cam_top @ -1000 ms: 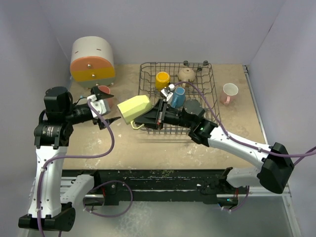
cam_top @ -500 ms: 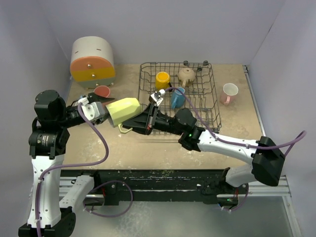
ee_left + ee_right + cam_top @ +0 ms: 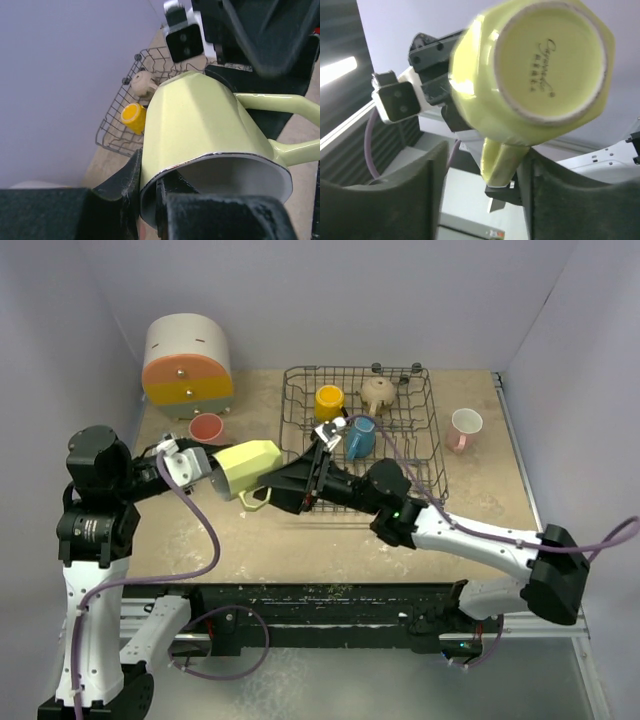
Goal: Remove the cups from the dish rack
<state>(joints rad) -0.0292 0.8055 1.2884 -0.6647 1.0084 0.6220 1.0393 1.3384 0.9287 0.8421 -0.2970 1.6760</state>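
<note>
A yellow-green mug (image 3: 247,466) hangs on its side in the air just left of the dish rack (image 3: 425,455). My left gripper (image 3: 212,473) is shut on its rim (image 3: 165,167), one finger outside the wall and one inside. My right gripper (image 3: 270,490) stands open around the mug's handle (image 3: 501,159), with a gap on one side. The mug's base (image 3: 547,62) faces the right wrist camera. In the rack lie a yellow cup (image 3: 329,401), a tan cup (image 3: 377,390) and a blue mug (image 3: 360,437). A pink mug (image 3: 465,427) stands on the table right of the rack.
A rounded white, orange and yellow drawer box (image 3: 187,365) stands at the back left, with a salmon tumbler (image 3: 206,427) on the table in front of it. Grey walls close in the table at the back and on both sides.
My left gripper has closed on the mug's rim. My right gripper has opened off the handle. The mug has shifted left, away from the rack.
</note>
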